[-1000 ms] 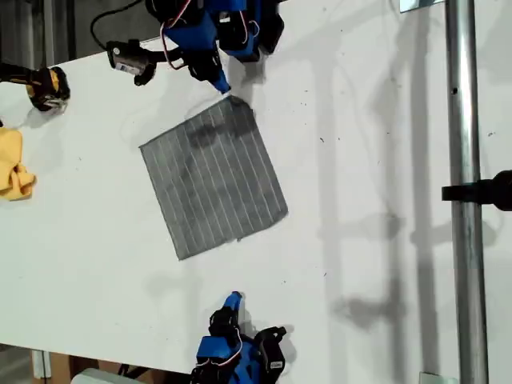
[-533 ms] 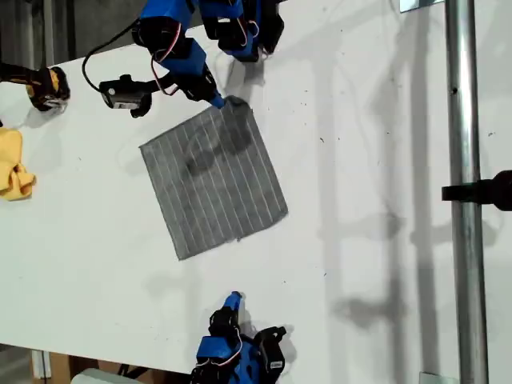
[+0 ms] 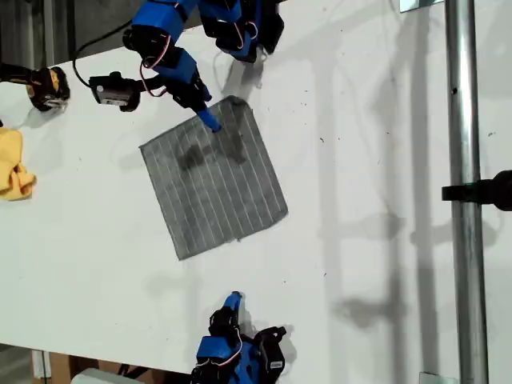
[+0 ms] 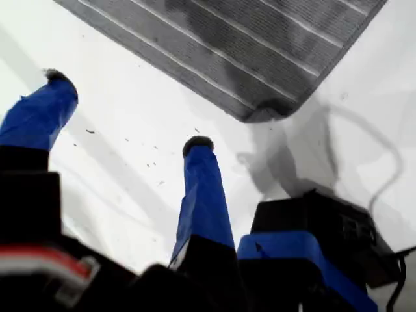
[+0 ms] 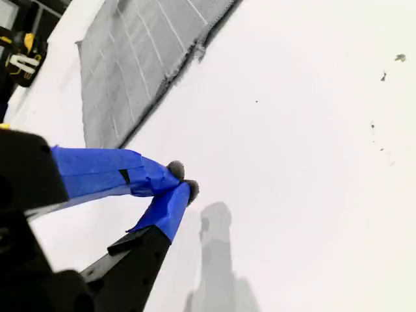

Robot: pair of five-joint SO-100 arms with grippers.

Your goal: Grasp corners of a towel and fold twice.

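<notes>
Hovering: my first gripper (image 3: 210, 122) over towel (image 3: 214, 178) corner.

Bright even light; soft shadows on table (image 3: 376, 160); wrist-view foregrounds blurred.

place: lab/workshop | cues: white bench (image 3: 384, 264), metal pole (image 3: 462, 200), yellow-black tool (image 3: 44, 86)

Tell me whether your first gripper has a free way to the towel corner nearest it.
Probably yes. My first gripper is open, its fingers spread over bare table, and the rounded corner of the towel lies flat just ahead with nothing between them.
</notes>
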